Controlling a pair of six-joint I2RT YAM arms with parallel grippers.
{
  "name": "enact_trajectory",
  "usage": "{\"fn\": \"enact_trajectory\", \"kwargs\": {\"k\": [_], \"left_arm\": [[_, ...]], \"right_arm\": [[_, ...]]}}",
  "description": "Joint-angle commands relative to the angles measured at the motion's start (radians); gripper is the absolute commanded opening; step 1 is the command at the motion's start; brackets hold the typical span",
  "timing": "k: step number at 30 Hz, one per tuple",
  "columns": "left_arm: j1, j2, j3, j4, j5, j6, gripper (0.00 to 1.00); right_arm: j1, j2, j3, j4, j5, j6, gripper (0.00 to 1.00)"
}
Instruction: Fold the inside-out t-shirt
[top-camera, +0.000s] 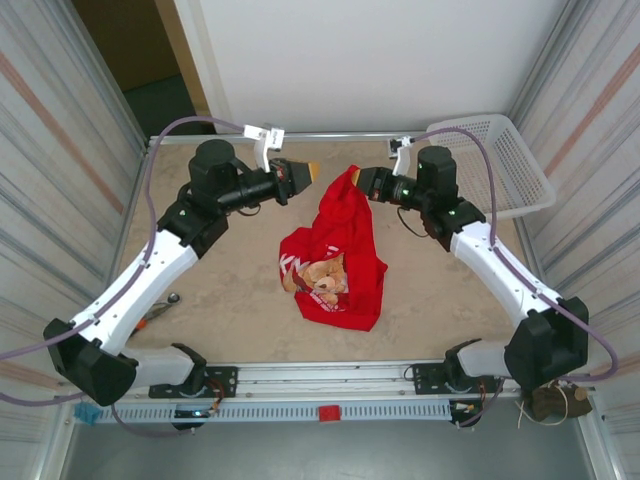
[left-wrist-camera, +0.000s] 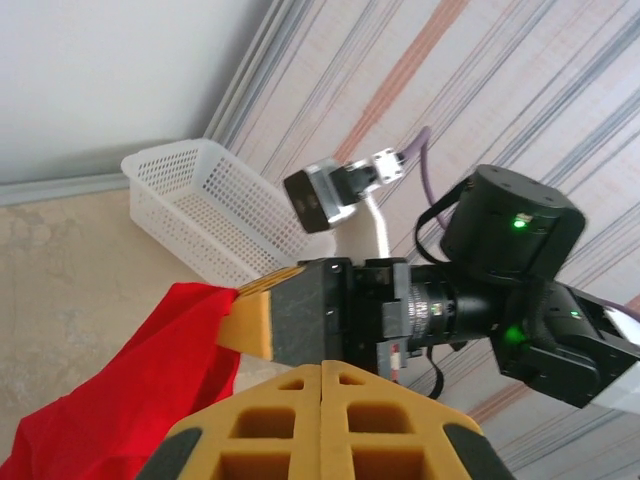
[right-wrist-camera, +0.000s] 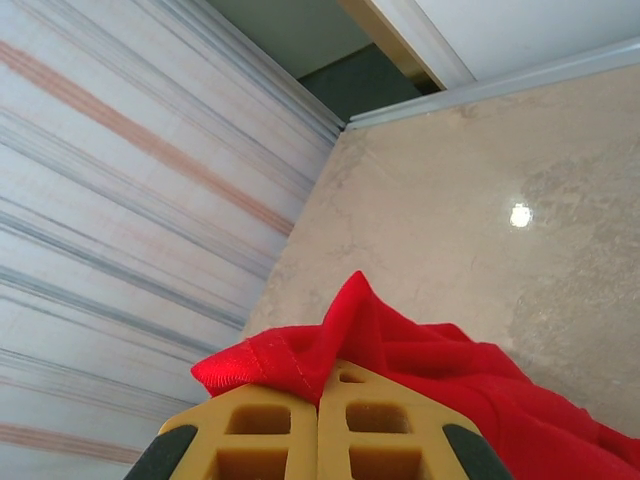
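**Q:** Entry one, left of the desk?
**A:** Desk (top-camera: 230, 285), tan, stone-look top. One small tool (top-camera: 158, 312) lies near the left arm; its type is too small to tell. Left gripper (top-camera: 308, 172) is raised just left of the shirt, its fingers (left-wrist-camera: 270, 430) pressed together with nothing between them.

**Q:** The shirt?
**A:** Shirt (top-camera: 340, 260), red, mid-desk. One part stands up in a peak and the rest sits heaped and crumpled on the desk below, with a print (top-camera: 318, 275) showing in the heap. Right gripper (top-camera: 360, 183) has its fingers (right-wrist-camera: 385, 425) clamped on the peak, along a stitched edge.

**Q:** Progress?
**A:** Judged early. The shirt is not spread flat and no fold is laid. Which side faces out cannot be told from the heap. Left to do: spread it, turn it if needed, then make every fold.

**Q:** Containers?
**A:** One, a white mesh basket (top-camera: 478, 121) in the far right corner, well apart from the shirt. Nothing is seen in it.
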Motion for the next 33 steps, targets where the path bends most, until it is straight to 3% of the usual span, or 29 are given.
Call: {"fn": "enact_trajectory", "kwargs": {"k": [1,5,8,11,14,22,27,33], "left_arm": [[-0.003,-0.005,-0.051,-0.017,-0.083,-0.03,0.16],[-0.072,-0.016,-0.158,0.026,-0.227,-0.076,0.43],[-0.203,-0.047,-0.233,0.05,-0.481,-0.069,0.55],[-0.295,-0.042,-0.244,0.05,-0.639,-0.022,0.58],[-0.326,-0.004,-0.213,0.047,-0.679,0.019,0.59],[-0.319,0.106,-0.112,0.031,-0.748,0.105,0.59],[-0.285,0.161,-0.039,-0.029,-0.796,0.142,0.58],[-0.21,0.143,-0.067,-0.026,-0.792,0.123,0.5]], "right_arm": [[0.001,-0.056,-0.004,0.004,-0.006,-0.005,0.0],[0.005,-0.07,-0.012,0.0,-0.01,-0.003,0.0],[0.009,-0.073,-0.021,-0.002,-0.004,-0.003,0.0],[0.015,-0.074,-0.028,-0.002,0.001,-0.001,0.0],[0.023,-0.073,-0.03,0.001,0.003,-0.001,0.0],[0.056,-0.077,-0.03,0.003,0.005,-0.001,0.0],[0.075,-0.098,-0.029,-0.013,0.01,-0.007,0.0],[0.067,-0.118,-0.041,-0.028,0.019,-0.014,0.0]]}}
